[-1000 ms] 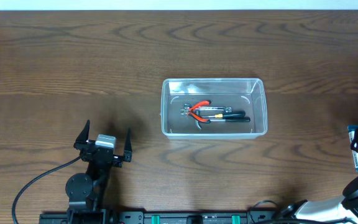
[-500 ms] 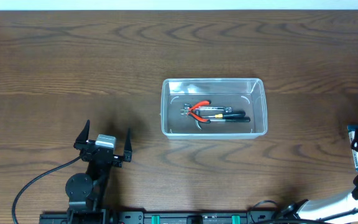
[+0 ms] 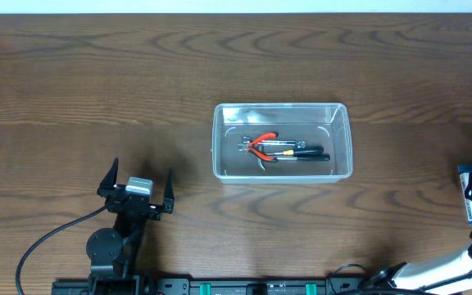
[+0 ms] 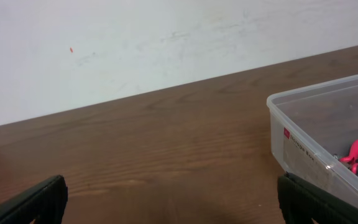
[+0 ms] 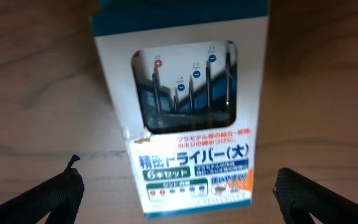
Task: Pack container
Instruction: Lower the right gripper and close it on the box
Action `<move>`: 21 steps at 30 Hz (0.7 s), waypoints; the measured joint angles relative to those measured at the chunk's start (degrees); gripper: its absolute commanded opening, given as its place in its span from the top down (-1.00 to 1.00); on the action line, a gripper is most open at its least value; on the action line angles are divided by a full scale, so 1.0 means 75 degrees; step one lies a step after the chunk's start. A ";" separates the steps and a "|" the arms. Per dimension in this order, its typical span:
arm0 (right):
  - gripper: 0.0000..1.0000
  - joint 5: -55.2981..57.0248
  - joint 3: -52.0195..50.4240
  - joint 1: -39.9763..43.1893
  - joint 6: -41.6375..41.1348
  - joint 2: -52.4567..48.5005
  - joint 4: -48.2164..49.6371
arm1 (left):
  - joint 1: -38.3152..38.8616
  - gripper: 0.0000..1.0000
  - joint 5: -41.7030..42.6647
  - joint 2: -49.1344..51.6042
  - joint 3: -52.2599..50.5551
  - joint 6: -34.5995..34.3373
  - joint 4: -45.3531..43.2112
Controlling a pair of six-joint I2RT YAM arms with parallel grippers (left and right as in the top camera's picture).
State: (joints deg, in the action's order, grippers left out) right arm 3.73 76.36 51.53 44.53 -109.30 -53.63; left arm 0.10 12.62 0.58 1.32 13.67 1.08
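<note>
- The container (image 3: pixel 281 141) stands in the middle of the overhead frame on the table (image 3: pixel 72 82). Its long axis runs left to right, and red-handled pliers (image 3: pixel 262 144) and a black-handled tool (image 3: pixel 301 154) already lie inside.
- The blue-and-white box (image 5: pixel 182 106) of small screwdrivers lies at the right edge of the overhead frame, well apart from the container and a little lower in the picture.
- The right gripper (image 5: pixel 178 186) is spread wide and holds nothing. In the right wrist view one finger shows at the lower left and the other at the lower right, with the box between them.
- The long axis of the box runs from top to bottom of that view, so the fingers stand across its short width. I cannot tell if they are down beside its long sides or above it.
- The left gripper (image 3: pixel 141 176) is also wide and empty, at the lower left of the overhead frame. The container lies up and to the right of it.
- The right arm is clearly nearer to the box, so I judge that the coming move belongs to it: close on the box, then carry it leftward to the container.
</note>
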 measured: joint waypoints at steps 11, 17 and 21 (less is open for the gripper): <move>-0.99 -0.0012 0.0000 0.0000 0.0079 -0.0434 0.0195 | 0.0000 -0.96 0.0000 0.0000 0.0000 0.0000 -0.0003; -0.99 -0.0044 0.0000 0.0009 0.0117 -0.0714 0.0326 | 0.0000 -0.96 0.0000 0.0000 0.0000 0.0000 0.0000; -0.98 -0.0044 0.0000 0.0009 0.0140 -0.0720 0.0408 | 0.0000 -0.96 0.0000 0.0000 0.0000 0.0000 0.0000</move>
State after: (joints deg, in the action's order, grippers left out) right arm 3.40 76.36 51.59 45.58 -114.69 -50.57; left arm 0.10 12.62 0.58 1.32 13.67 1.08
